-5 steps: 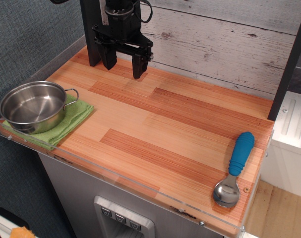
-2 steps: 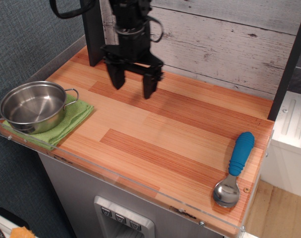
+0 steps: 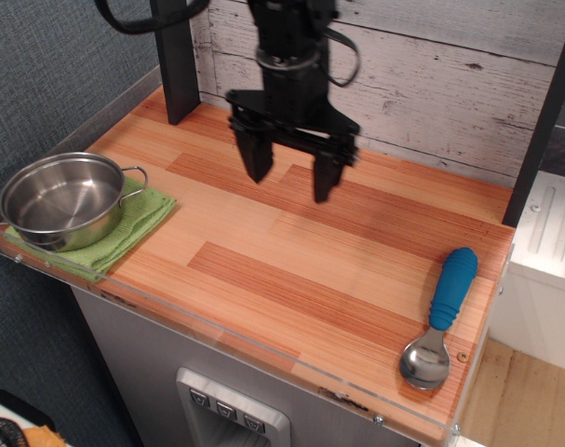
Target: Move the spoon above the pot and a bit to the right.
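The spoon (image 3: pixel 442 312) lies at the table's front right corner, its blue ribbed handle pointing away and its shiny metal bowl toward the front edge. The shiny steel pot (image 3: pixel 60 199) with wire loop handles sits at the far left on a green cloth (image 3: pixel 133 229). My gripper (image 3: pixel 291 177) hangs open and empty above the middle back of the table, well left of and behind the spoon and right of the pot.
The wooden table (image 3: pixel 291 251) has a clear plastic lip along its front edge. A black post (image 3: pixel 175 56) stands at the back left before a plank wall. A white appliance (image 3: pixel 547 270) stands past the right edge.
My gripper has moved right and a little forward from the back left toward the middle of the table, staying open. The spoon and pot have not moved.
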Controlling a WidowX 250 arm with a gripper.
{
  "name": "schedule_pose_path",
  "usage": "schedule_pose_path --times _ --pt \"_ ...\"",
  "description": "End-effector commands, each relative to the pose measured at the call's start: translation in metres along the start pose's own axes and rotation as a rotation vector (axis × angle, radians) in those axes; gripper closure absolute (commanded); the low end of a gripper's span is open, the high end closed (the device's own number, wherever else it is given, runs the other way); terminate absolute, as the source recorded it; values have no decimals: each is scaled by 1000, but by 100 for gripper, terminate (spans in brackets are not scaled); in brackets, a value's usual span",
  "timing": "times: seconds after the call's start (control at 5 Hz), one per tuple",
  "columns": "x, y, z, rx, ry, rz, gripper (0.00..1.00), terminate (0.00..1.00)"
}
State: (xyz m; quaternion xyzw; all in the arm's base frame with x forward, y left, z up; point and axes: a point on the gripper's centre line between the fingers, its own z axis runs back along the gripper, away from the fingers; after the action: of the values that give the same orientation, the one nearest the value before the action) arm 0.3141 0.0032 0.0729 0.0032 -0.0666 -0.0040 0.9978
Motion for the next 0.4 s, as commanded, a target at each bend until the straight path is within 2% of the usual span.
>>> schedule_pose_path --times 0.0,0.2 --pt "0 -47 5 -31 -23 -46 0 0" --pt "1 -73 -2 -45 -40 -78 0 0"
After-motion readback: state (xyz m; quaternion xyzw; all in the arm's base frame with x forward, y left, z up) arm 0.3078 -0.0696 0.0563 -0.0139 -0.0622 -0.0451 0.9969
